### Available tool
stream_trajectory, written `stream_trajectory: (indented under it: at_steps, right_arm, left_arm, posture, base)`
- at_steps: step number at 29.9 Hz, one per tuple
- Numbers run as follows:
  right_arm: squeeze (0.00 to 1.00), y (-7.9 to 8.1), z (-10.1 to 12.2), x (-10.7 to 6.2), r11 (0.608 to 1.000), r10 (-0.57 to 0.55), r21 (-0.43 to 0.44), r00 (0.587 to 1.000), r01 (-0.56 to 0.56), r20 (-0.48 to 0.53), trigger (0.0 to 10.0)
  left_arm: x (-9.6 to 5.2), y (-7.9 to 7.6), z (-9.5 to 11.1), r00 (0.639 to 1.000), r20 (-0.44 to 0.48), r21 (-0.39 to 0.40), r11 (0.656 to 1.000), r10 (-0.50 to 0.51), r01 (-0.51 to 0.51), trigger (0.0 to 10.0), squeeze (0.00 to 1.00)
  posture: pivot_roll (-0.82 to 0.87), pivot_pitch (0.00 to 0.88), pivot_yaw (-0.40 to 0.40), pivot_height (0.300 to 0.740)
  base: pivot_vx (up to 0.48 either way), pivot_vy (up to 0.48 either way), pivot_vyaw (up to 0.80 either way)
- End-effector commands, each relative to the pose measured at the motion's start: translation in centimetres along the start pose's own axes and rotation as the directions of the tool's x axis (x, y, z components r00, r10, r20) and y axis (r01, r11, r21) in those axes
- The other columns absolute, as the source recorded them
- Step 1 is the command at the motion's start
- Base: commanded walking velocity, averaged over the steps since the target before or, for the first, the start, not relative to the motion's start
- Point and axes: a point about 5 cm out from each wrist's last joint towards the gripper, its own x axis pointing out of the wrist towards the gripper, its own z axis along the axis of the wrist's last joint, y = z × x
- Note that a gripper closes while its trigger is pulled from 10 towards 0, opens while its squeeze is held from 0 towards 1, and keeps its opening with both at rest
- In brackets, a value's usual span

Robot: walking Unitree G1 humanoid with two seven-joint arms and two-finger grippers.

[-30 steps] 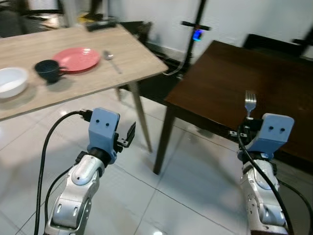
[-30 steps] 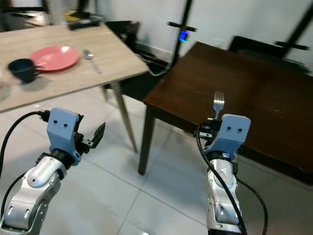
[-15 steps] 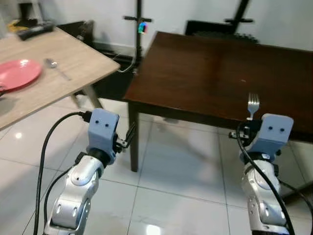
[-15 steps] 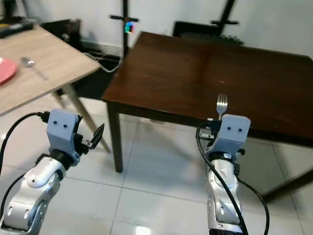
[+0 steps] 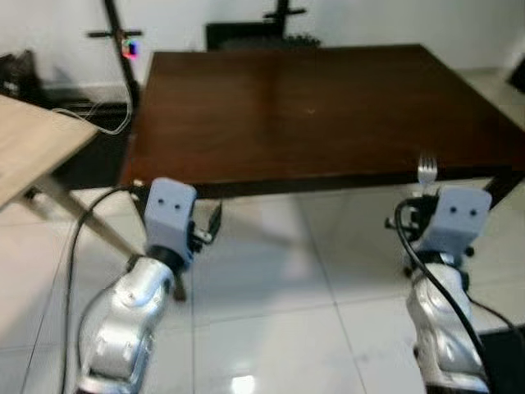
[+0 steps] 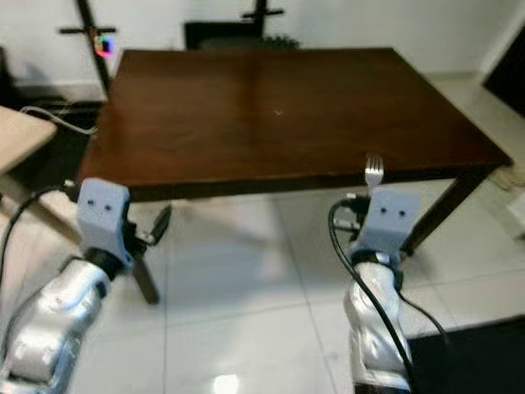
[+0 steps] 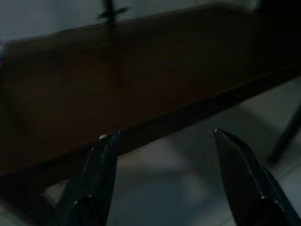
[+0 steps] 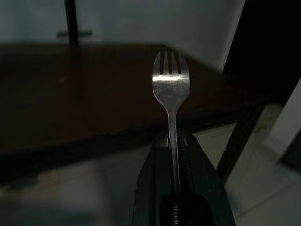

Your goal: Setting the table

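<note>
The right hand (image 8: pixel 175 141) gripped a fork (image 8: pixel 171 84) level, tines forward, the dark bench (image 5: pixel 312 98) just ahead; the left hand (image 7: pixel 164 179) hung level beside it, fingers spread open.

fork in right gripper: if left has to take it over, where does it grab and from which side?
Grip the bare neck just behind the tines of the fork, coming from above. The right gripper is shut on the handle and holds it level, tines forward. The left gripper is open.
</note>
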Motion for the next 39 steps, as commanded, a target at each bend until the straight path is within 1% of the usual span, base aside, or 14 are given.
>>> stream_trajectory:
  at_steps: [1, 6, 7, 8, 9, 11, 12, 13, 14, 17, 23, 27, 33, 39]
  right_arm:
    - [0.00, 1.6, 0.2, -0.3, 0.994, 0.103, 0.033, 0.995, -0.103, 0.009, 10.0]
    - [0.00, 3.8, 0.8, -0.4, 0.962, 0.226, 0.152, 0.974, -0.227, 0.021, 10.0]
    - [0.00, 5.5, 1.3, -0.5, 0.918, 0.329, 0.220, 0.943, -0.330, 0.040, 10.0]
    - [0.00, 5.5, 1.3, -0.5, 0.918, 0.329, 0.220, 0.943, -0.330, 0.040, 10.0]
    - [0.00, 7.3, 1.8, -0.7, 0.855, 0.450, 0.261, 0.891, -0.449, 0.058, 10.0]
    - [0.00, 7.3, 1.8, -0.7, 0.855, 0.450, 0.261, 0.891, -0.449, 0.058, 10.0]
    - [0.00, 9.0, 2.2, -1.0, 0.794, 0.546, 0.272, 0.834, -0.544, 0.077, 10.0]
    - [0.00, 9.0, 2.2, -1.0, 0.794, 0.546, 0.272, 0.834, -0.544, 0.077, 10.0]
    - [0.00, 10.1, 2.7, -1.2, 0.750, 0.601, 0.277, 0.794, -0.601, 0.094, 10.0]
    - [0.00, 10.7, 2.9, -1.2, 0.733, 0.621, 0.273, 0.777, -0.623, 0.104, 10.0]
    - [0.00, 10.4, 3.0, -0.5, 0.772, 0.574, 0.261, 0.812, -0.580, 0.107, 10.0]
    - [0.00, 8.6, 2.8, 0.3, 0.837, 0.485, 0.239, 0.870, -0.492, 0.093, 10.0]
    - [0.00, 7.3, 2.5, 0.7, 0.877, 0.418, 0.225, 0.905, -0.425, 0.079, 10.0]
    - [0.00, 7.1, 2.3, 0.7, 0.884, 0.410, 0.215, 0.909, -0.416, 0.073, 10.0]
  left_arm:
    - [-0.3, 0.6, -0.5, 0.999, -0.020, 0.011, 0.999, 0.037, -0.037, 10.0, 0.00]
    - [-0.2, 0.9, -0.3, 0.998, -0.003, 0.060, 0.996, 0.064, -0.063, 10.0, 0.00]
    - [-0.2, 1.2, -0.3, 0.996, 0.000, 0.071, 0.994, 0.088, -0.088, 10.0, 0.00]
    - [-0.2, 1.2, -0.3, 0.996, 0.000, 0.071, 0.994, 0.088, -0.088, 10.0, 0.00]
    - [-0.1, 1.5, -0.3, 0.993, 0.004, 0.077, 0.990, 0.118, -0.118, 10.0, 0.00]
    - [-0.1, 1.5, -0.3, 0.993, 0.004, 0.077, 0.990, 0.118, -0.118, 10.0, 0.00]
    - [-0.1, 1.9, -0.2, 0.989, 0.014, 0.084, 0.985, 0.151, -0.151, 10.0, 0.00]
    - [-0.1, 1.9, -0.2, 0.989, 0.014, 0.084, 0.985, 0.151, -0.151, 10.0, 0.00]
    - [0.0, 2.4, 0.0, 0.982, 0.025, 0.093, 0.978, 0.187, -0.189, 10.0, 0.00]
    - [0.0, 2.8, 0.1, 0.974, 0.037, 0.096, 0.969, 0.223, -0.226, 10.0, 0.00]
    - [0.0, 3.3, 0.3, 0.965, 0.048, 0.106, 0.959, 0.257, -0.261, 10.0, 0.00]
    - [-0.1, 3.1, 0.2, 0.965, 0.051, 0.107, 0.960, 0.256, -0.260, 10.0, 0.00]
    - [0.1, 2.8, 0.2, 0.969, 0.053, 0.111, 0.963, 0.243, -0.247, 10.0, 0.00]
    - [0.2, 2.8, 0.1, 0.969, 0.052, 0.114, 0.963, 0.241, -0.245, 10.0, 0.00]
  posture:
    - [-0.04, 0.053, 0.053, 0.740]
    - [-0.04, 0.054, 0.054, 0.740]
    - [-0.03, 0.054, 0.056, 0.740]
    - [-0.03, 0.054, 0.056, 0.740]
    - [-0.03, 0.054, 0.055, 0.740]
    - [-0.03, 0.054, 0.055, 0.740]
    - [-0.03, 0.054, 0.055, 0.740]
    - [-0.03, 0.054, 0.055, 0.740]
    - [-0.03, 0.054, 0.055, 0.740]
    - [-0.02, 0.053, 0.046, 0.740]
    - [-0.01, 0.053, 0.038, 0.740]
    - [-0.02, 0.053, 0.040, 0.740]
    - [-0.03, 0.055, 0.046, 0.740]
    - [-0.03, 0.057, 0.049, 0.740]
  base:
    - [0.000, 0.000, 0.00]
    - [0.000, 0.000, 0.00]
    - [0.000, 0.000, 0.00]
    - [0.000, 0.000, 0.00]
    - [0.000, 0.000, 0.00]
    - [0.000, 0.000, 0.00]
    - [0.000, 0.000, 0.00]
    - [0.000, 0.000, 0.00]
    - [0.000, 0.000, 0.00]
    - [0.109, 0.000, 0.00]
    - [0.442, 0.000, 0.00]
    - [0.471, 0.000, 0.00]
    - [0.464, 0.000, 0.00]
    - [0.438, 0.000, 0.00]
